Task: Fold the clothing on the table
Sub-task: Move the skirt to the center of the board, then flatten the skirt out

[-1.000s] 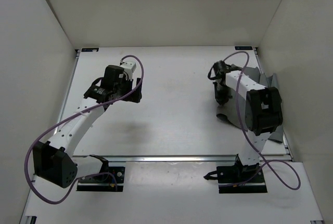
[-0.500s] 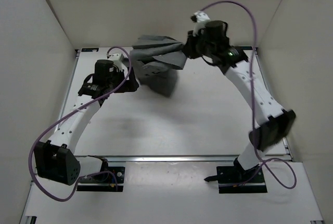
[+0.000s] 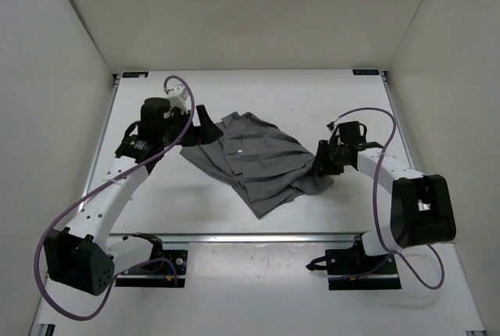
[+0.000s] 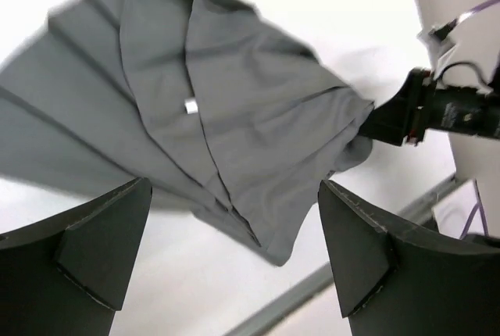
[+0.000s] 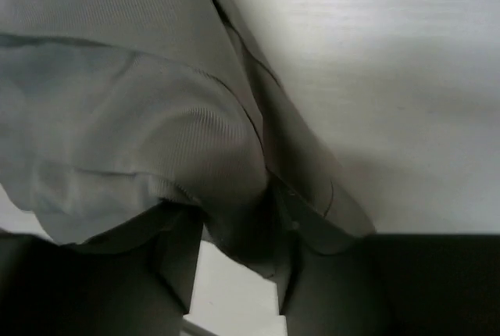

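The clothing (image 3: pixel 254 160), a mid-grey pleated garment, lies spread at a slant across the middle of the table (image 3: pixel 258 94). My left gripper (image 3: pixel 201 126) is wide open at the garment's left edge. In the left wrist view its fingers (image 4: pixel 234 195) hover empty above the clothing (image 4: pixel 234 109). My right gripper (image 3: pixel 320 160) sits low at the garment's right corner. In the right wrist view its jaws (image 5: pixel 234 234) stand slightly apart, with a bunched fold of the clothing (image 5: pixel 156 117) still between them and white table showing through the gap.
White walls (image 3: pixel 70 78) close in the table on the left, right and back. An aluminium rail (image 3: pixel 273 236) runs along the near edge in front of the arm bases. The right arm's wrist (image 4: pixel 437 113) shows in the left wrist view beyond the garment.
My right gripper carried the clothing from the right edge up over the back and laid it in the middle. Its jaws have parted. My left gripper shifted slightly and stayed open.
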Action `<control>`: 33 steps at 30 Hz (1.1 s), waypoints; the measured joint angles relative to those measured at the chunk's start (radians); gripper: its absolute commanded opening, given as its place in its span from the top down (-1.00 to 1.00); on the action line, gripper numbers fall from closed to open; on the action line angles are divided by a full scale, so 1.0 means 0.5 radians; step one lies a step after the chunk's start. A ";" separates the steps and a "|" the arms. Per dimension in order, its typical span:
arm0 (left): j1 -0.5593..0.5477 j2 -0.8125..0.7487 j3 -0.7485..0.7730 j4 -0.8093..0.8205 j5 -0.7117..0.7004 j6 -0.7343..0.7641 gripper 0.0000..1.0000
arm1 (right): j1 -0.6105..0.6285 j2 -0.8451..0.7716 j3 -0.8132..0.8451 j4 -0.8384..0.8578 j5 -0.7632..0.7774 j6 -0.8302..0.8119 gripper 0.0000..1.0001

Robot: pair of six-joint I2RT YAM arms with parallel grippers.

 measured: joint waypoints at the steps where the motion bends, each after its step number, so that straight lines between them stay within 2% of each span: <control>1: -0.028 0.005 -0.061 0.011 0.021 -0.025 -0.97 | 0.004 -0.001 -0.022 -0.037 -0.018 0.002 -0.10; 4: -0.131 0.063 -0.176 0.003 0.004 -0.060 -0.98 | 0.007 -0.039 -0.006 -0.029 -0.095 -0.011 -0.53; 5: -0.179 0.089 -0.206 0.003 -0.009 -0.069 -0.98 | -0.005 -0.066 0.007 -0.022 -0.117 -0.016 -0.60; 9: -0.277 0.153 -0.292 0.031 -0.019 -0.137 -0.97 | -0.027 -0.211 0.131 -0.041 -0.079 -0.070 -0.62; 11: -0.258 0.160 -0.339 0.060 -0.035 -0.173 -0.97 | 0.023 -0.293 0.234 -0.051 0.021 -0.124 -0.71; 14: -0.220 0.191 -0.383 0.100 -0.063 -0.208 -0.97 | 0.212 -0.443 0.317 -0.013 0.174 -0.220 -0.77; 19: -0.149 0.218 -0.395 0.105 -0.116 -0.217 -0.97 | 0.528 -0.595 0.254 0.079 0.153 -0.331 -0.77; 22: -0.072 0.198 -0.412 0.105 -0.143 -0.220 -0.97 | 0.734 -0.491 0.226 0.105 0.188 -0.374 -0.77; 26: 0.028 0.118 -0.433 0.056 -0.228 -0.214 -0.97 | 1.003 -0.133 0.263 0.116 0.214 -0.425 -0.77; 29: 0.072 0.043 -0.435 0.027 -0.269 -0.203 -0.98 | 1.089 0.127 0.355 0.104 0.237 -0.436 -0.78; 33: 0.095 -0.034 -0.456 0.005 -0.302 -0.184 -0.97 | 1.167 0.320 0.465 0.145 0.307 -0.464 -0.78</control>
